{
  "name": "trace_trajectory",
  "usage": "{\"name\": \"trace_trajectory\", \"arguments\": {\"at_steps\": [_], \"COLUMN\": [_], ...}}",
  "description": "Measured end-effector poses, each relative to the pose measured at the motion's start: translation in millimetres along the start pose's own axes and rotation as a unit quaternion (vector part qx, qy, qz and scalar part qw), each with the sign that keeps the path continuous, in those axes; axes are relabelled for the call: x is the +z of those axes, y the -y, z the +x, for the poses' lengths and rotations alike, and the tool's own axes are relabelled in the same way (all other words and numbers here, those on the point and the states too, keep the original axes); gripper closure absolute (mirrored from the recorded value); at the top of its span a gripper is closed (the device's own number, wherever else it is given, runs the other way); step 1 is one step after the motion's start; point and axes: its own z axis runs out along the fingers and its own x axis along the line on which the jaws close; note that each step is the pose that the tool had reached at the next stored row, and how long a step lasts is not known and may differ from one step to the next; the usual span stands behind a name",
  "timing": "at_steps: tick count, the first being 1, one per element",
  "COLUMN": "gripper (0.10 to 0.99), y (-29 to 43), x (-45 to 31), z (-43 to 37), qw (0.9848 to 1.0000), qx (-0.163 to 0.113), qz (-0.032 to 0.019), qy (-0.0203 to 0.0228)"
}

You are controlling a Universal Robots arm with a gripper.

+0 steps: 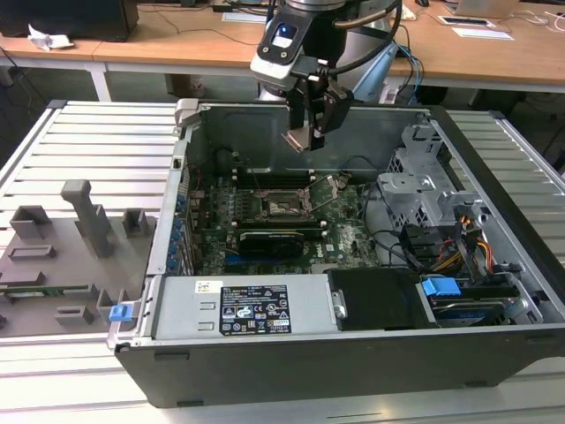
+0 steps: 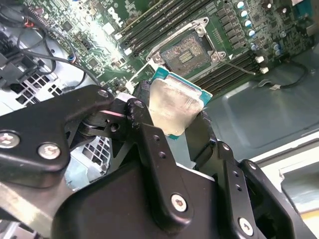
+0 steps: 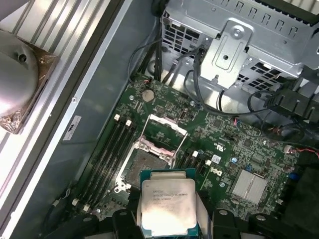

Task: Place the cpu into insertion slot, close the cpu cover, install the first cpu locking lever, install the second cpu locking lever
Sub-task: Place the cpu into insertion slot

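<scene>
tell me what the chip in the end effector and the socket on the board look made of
Chip, held in the end effector: lid looks like dull metal, silver-beige with soft glare, on a green board edge, likely fibreglass. Socket: dark body, probably plastic, with a bright silver frame that looks like stamped steel.
</scene>
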Motion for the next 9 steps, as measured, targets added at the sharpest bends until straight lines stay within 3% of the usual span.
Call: {"name": "trace_trajectory", "arguments": {"at_steps": [9], "gripper": [0.557], "y": [0.1], "x": [0.2], "z": [0.0], "qw": [0.9991], "qx": [0.042], "qz": [-0.0007], "qy": [0.0037]}}
